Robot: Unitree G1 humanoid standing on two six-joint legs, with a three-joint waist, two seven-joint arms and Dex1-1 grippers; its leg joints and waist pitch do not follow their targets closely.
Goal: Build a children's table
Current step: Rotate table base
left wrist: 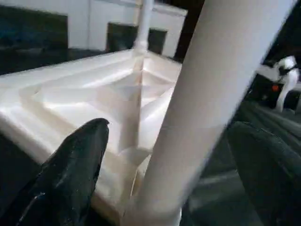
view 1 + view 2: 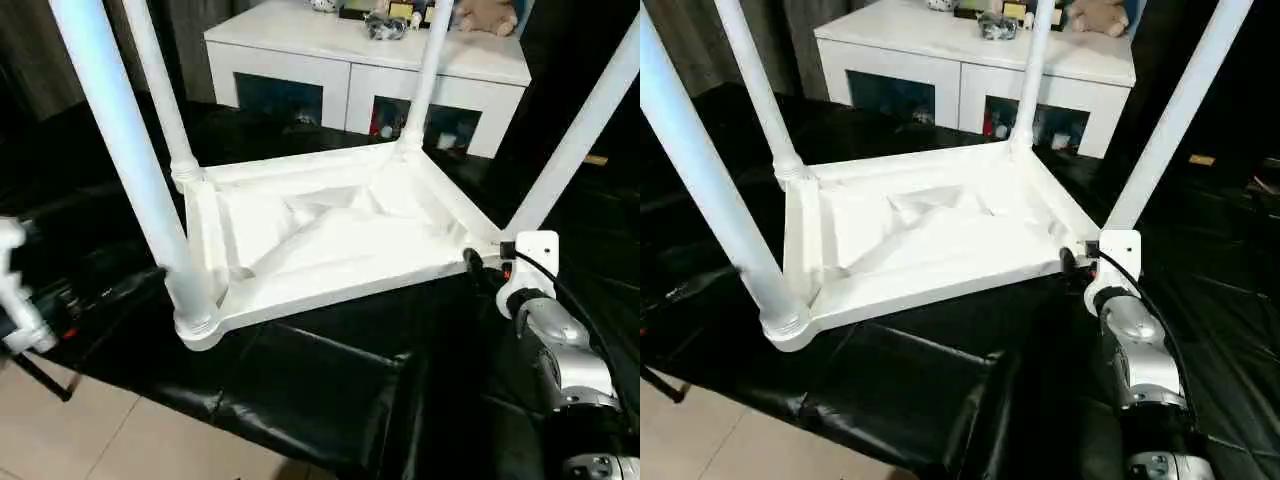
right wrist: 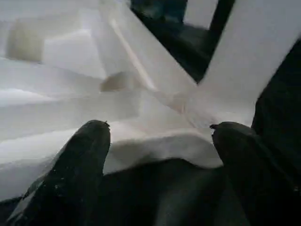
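Note:
The children's table point(image 2: 320, 230) lies upside down on a black sheet, ribbed underside up, with four round white legs standing at its corners. My left gripper point(image 1: 171, 125) is open at the near left corner. The near left leg point(image 2: 130, 160) rises between its two black fingers point(image 1: 80, 160) with a gap on each side. My right gripper point(image 2: 480, 265) is open at the right corner, just below the right leg point(image 2: 580, 130). Its fingertips point(image 3: 94, 141) sit apart in front of the table's rim point(image 3: 155, 146), gripping nothing.
A white cabinet point(image 2: 370, 50) with dark glass doors stands behind the table, with toys point(image 2: 485, 15) on top. The black sheet point(image 2: 330, 390) covers the work surface and ends at a near edge over a tiled floor point(image 2: 80, 430).

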